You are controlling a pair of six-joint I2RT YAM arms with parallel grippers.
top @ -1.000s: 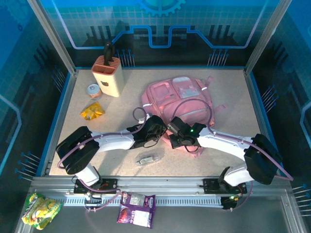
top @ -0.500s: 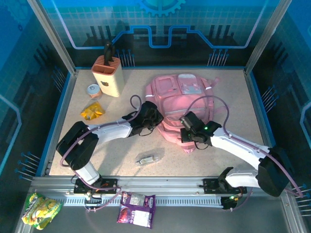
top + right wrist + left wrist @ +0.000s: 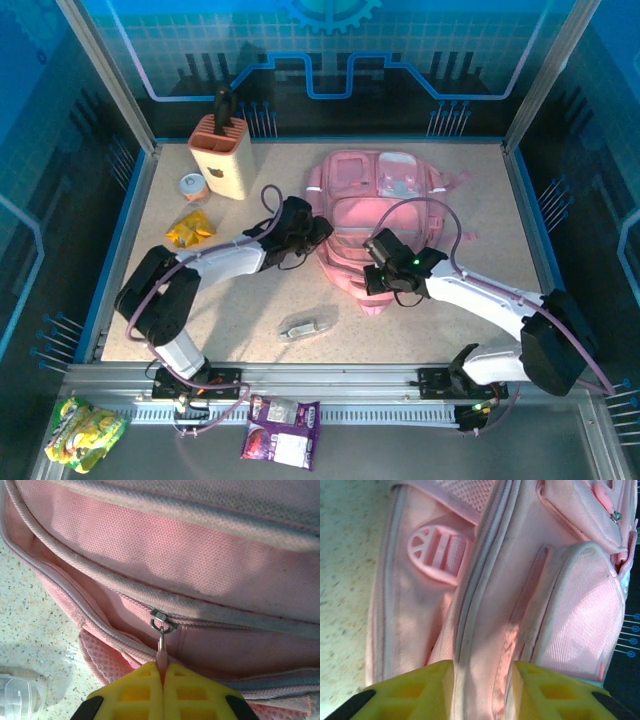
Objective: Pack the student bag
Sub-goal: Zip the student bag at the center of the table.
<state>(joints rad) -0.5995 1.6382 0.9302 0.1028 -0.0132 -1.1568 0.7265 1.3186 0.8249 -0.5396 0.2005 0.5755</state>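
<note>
The student bag [image 3: 375, 200], a big pink backpack, lies flat at the back centre of the table. My left gripper [image 3: 318, 232] is at the bag's left edge. In the left wrist view its yellow fingers [image 3: 415, 692] stand apart on either side of a raised seam of the bag [image 3: 570, 605], so the gripper [image 3: 483, 690] is open. My right gripper [image 3: 372, 262] is at the bag's near edge. In the right wrist view this gripper [image 3: 163, 672] is shut on the pink zipper pull [image 3: 161, 655], which hangs from a metal slider [image 3: 163, 620] on the bag [image 3: 200, 555].
A beige holder with a black handle [image 3: 222, 158], a small round tin [image 3: 191, 187] and a yellow packet [image 3: 189, 230] sit at the back left. A clear plastic item [image 3: 308, 325] lies near the front. Snack packs [image 3: 283, 430] rest on the front rail.
The bag has straightened. Both arms have reached farther out. The left jaws, shut before, now stand apart.
</note>
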